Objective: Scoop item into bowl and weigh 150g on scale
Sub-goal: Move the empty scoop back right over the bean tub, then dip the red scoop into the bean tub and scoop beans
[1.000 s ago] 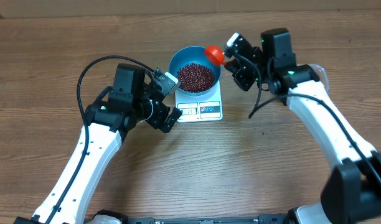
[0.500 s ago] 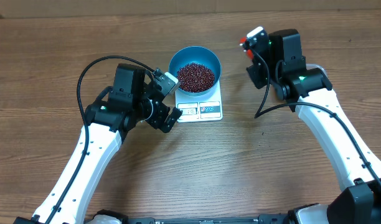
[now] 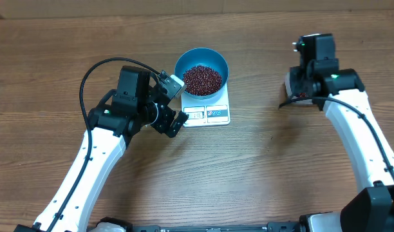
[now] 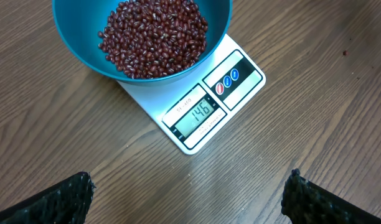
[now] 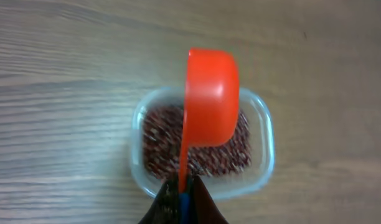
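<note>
Jaws of the left end effector (image 4: 187, 206) stand spread wide and empty, well above the bare worktop (image 4: 340, 112) just in front of the scale (image 4: 193, 142). The scale lies flat with its long axis running away from the robot. Its display (image 4: 195, 114) and button panel are on the near edge, and the reading is 146, which I judge a little short of target. On the far part of the platform sits the bowl (image 4: 72, 43), upright and mouth up, holding the beans (image 4: 154, 34) as a loose heap below the rim. Further right, well apart from the scale, the right end effector (image 5: 183, 202) is clenched on the handle of an orange scoop (image 5: 209, 93). The scoop's long axis runs straight out from the jaws, cup end leading. The cup hangs above a clear tub (image 5: 267, 146) holding further beans; whether the cup is loaded cannot be told. Handling assessment: each bean is small, hard, smooth and light, and the heap has no stiffness, so it will flow, roll and scatter and cannot be pinched. It is best taken only by the scoop, gripped at the handle end and carried level. The shortfall looks small, so a part-scoop trickled in slowly seems advisable. Any push on the bowl would likely disturb the reading.
</note>
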Motion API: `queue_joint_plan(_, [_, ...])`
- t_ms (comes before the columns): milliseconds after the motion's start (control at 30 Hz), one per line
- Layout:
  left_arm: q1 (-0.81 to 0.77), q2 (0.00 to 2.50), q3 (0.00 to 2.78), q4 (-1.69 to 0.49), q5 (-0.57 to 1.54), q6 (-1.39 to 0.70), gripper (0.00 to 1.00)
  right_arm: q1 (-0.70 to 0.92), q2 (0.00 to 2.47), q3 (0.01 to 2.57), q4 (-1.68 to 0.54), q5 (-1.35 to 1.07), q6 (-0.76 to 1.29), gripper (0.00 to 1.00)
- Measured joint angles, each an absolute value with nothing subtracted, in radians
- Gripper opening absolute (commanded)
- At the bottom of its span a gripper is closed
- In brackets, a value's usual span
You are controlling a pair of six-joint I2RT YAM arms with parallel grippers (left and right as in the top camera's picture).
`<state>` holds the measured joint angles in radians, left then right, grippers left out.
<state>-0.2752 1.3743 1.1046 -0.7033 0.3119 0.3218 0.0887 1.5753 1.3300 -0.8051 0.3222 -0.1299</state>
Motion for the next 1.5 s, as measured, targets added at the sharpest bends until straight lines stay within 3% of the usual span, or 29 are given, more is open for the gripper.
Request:
queue_joint_plan(400, [-0.275, 1.374, 1.105, -0.703, 0.312, 0.322, 1.0, -0.019, 1.575, 1.328, -0.886, 0.224, -0.086, 0.04])
queue_joint_plan(933, [-0.275, 1.374, 1.105, -0.703, 0.312, 0.322, 1.0, -0.045, 1.576, 1.113, -0.668, 0.102, -0.081, 0.04])
queue_joint_plan(1500, [-0.275, 1.374, 1.105, -0.703, 0.312, 0.322, 1.0, -0.046, 1.576, 1.064, -0.624, -0.061, -0.079, 0.04])
